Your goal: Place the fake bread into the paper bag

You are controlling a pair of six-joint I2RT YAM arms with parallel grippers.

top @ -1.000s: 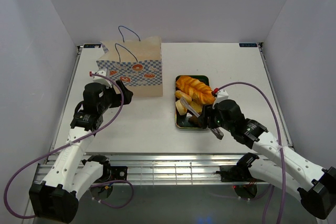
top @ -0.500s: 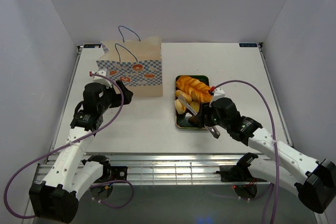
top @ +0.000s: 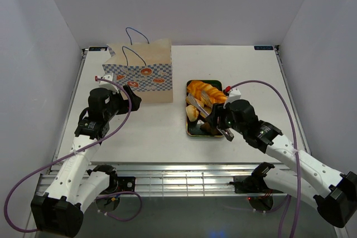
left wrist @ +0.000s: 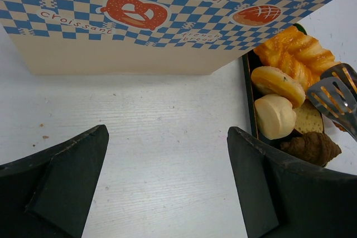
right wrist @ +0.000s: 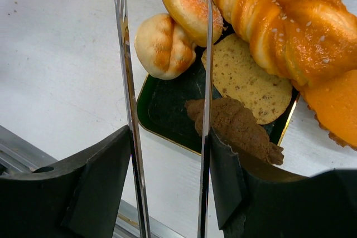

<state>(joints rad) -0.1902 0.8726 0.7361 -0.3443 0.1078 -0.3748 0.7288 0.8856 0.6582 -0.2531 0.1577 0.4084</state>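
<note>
right hand clamped on tongs, moved in further over tray than a second ago, fake bread piled in tray under tong blades, left hand, jaws apart, unmoved beside paper bag on bench

Tan kraft paper bag far left on table; dark green rectangular tray to right, glossy toy breads inside, metal tongs above.

We see a white tabletop closed by plain pale walls at its left, far and right edges. Along the near edge run metal rails. The light is even.
</note>
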